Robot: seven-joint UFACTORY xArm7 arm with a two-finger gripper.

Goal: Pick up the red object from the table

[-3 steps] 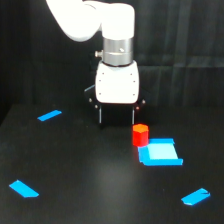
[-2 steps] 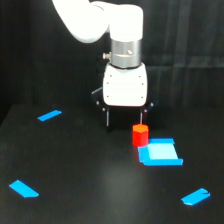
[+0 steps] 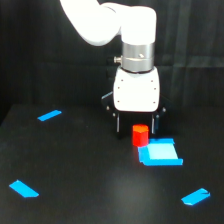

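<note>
At the exterior view's left, two blue strips (image 3: 49, 115) (image 3: 23, 188) are seen lying flat on the black surface (image 3: 75, 165), well apart from anything the task concerns.

Toward the middle, the gripper (image 3: 136, 129) is seen hanging from the white arm (image 3: 136, 60), its white body upright and its two dark fingers (image 3: 117, 125) pointing down. The fingers are spread apart, one at each side of the body, and nothing is held between them.

The red block (image 3: 140, 135) is found standing on the surface, low in the gap between the fingers and somewhat nearer the finger on the exterior view's right. Whether it lies truly between the fingers in depth, or just in front of them toward the camera, cannot be told from this one view. No long axis is shown by the block; it is short and chunky, and narrower than the opening.

Just beyond it, to the right and below, a blue square (image 3: 160, 152) is seen flat on the surface, its near corner touching or almost touching the block's base. A third blue strip (image 3: 195, 197) lies at the far right.

A small alignment in depth, then a closing, is judged to be what remains.
</note>
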